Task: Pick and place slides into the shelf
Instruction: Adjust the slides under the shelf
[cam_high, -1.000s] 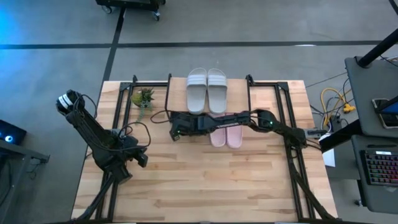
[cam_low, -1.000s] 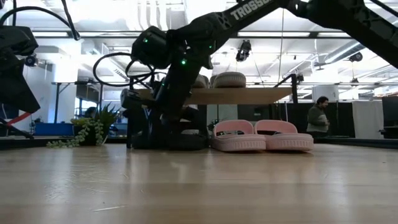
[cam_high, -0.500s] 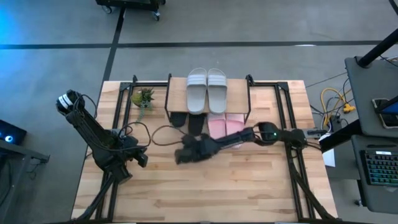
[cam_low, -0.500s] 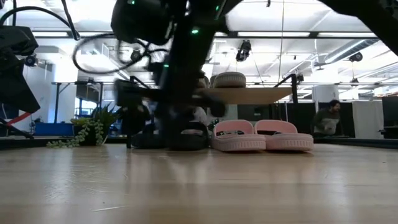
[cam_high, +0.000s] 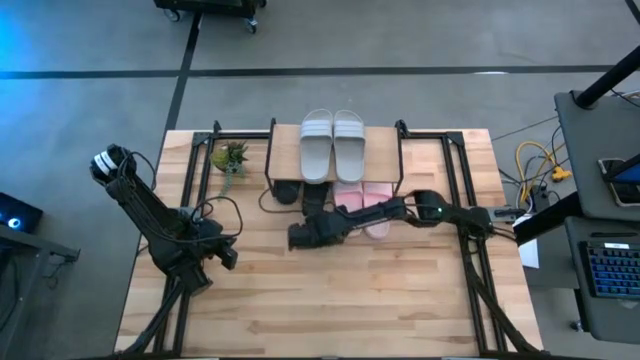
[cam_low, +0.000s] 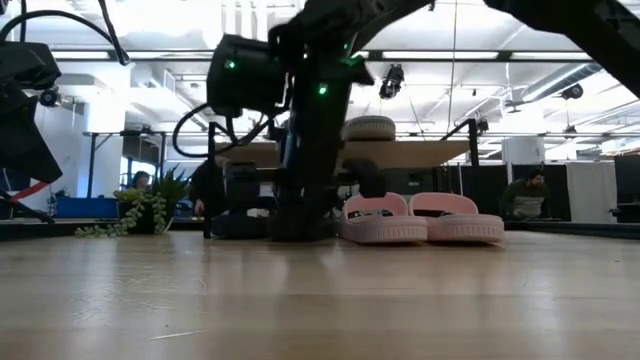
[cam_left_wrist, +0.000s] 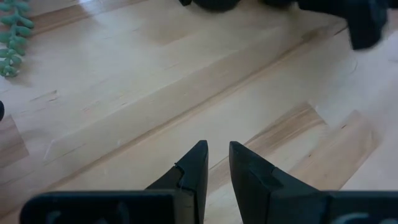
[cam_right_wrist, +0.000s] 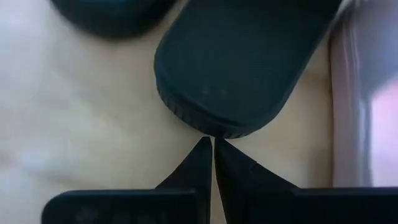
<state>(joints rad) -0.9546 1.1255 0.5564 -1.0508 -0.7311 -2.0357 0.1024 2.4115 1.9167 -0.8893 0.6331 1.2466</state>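
The shelf (cam_high: 285, 150) stands at the table's far middle with a light grey pair of slides (cam_high: 333, 145) on its board. Two black slides (cam_high: 315, 195) lie on the table under its left half, and a pink pair (cam_high: 352, 196) lies under its right half. Their near ends stick out. My right gripper (cam_right_wrist: 209, 146) is shut, tilted down, its tips at the rounded near end (cam_right_wrist: 214, 127) of the right-hand black slide. My left gripper (cam_left_wrist: 217, 152) waits at the table's left, slightly open over bare wood. My right gripper's shut fingertips (cam_right_wrist: 200, 152) stand right against the rounded near end (cam_right_wrist: 211, 132) of the black slide, coming slantwise down from the table's near side, in line with its length. I cannot tell whether they touch it. The slide lies flat on the table.
A small green plant (cam_high: 232, 157) sits left of the shelf. Black frame rails (cam_high: 196, 165) run along the table's left and right sides. The second black slide (cam_right_wrist: 106, 12) lies close beside the first. Bare wood stretches across the near half of the table (cam_high: 330, 300).
My right gripper, shut throughout, drew back from the shelf's left front toward the table's near edge, baring the black slides. It then turned at the wrist and came back a little toward the shelf, ending at the near end of the right-hand black slide.
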